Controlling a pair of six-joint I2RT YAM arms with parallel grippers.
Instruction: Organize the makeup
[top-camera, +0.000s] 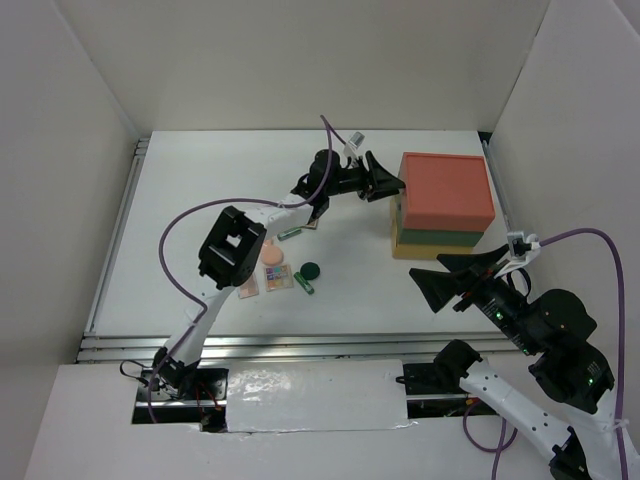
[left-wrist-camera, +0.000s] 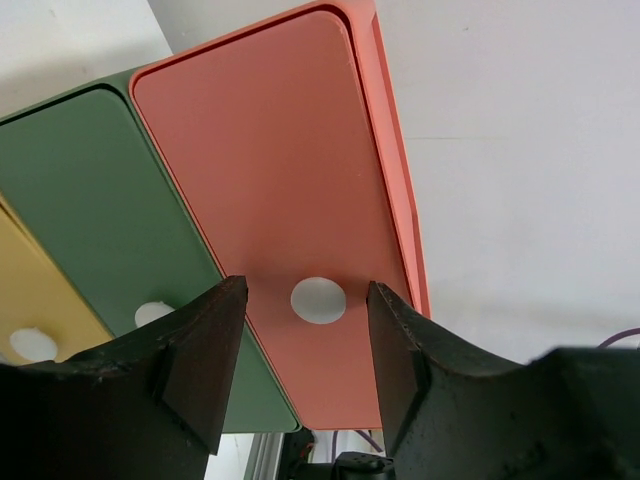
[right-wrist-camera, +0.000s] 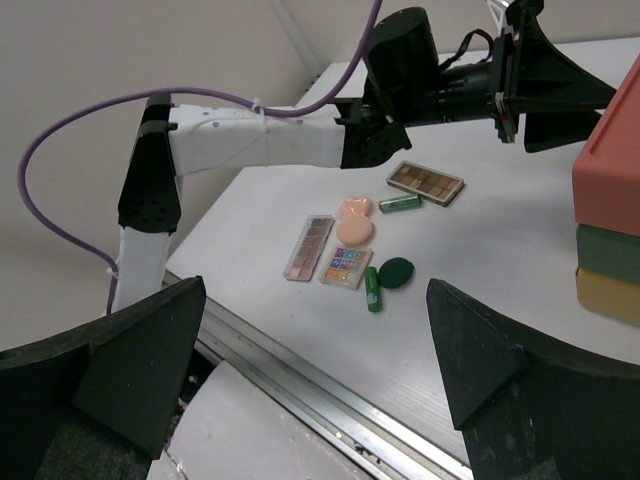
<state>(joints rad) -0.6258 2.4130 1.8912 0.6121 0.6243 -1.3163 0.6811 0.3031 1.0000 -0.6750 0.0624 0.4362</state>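
Starting with the top external view, I find the left gripper (top-camera: 397, 184) reached far across the table (top-camera: 200, 180) to the front of the drawer box (top-camera: 445, 185), its fingers spread. Whether they touch the box I cannot tell from this height. The right gripper (top-camera: 425, 268) hangs near the box's near side, likewise spread and empty. The makeup lies in a loose group left of centre on the table, well apart from the box. Two peach compacts (top-camera: 272, 262) touch each other, with a square palette (top-camera: 279, 282) just beside them. Near these is a dark green disc (top-camera: 310, 268), and a green tube (top-camera: 303, 285) lies between palette and disc. A second green tube (top-camera: 291, 233) lies farther back, beside the left arm (top-camera: 235, 250). In the left wrist view, that gripper's fingers (left-wrist-camera: 200, 350) stand wide apart before the red drawer (left-wrist-camera: 290, 180), with its round white knob (left-wrist-camera: 318, 300) between them. The green drawer (left-wrist-camera: 100, 220) and yellow drawer (left-wrist-camera: 30, 310) sit alongside. In the right wrist view, the right gripper's spread fingers frame the group from the near edge. A long palette (right-wrist-camera: 309, 247) lies alongside the square palette on its outer side. The second long palette (right-wrist-camera: 426, 182) lies just beside the second green tube, beneath the left arm's wrist.
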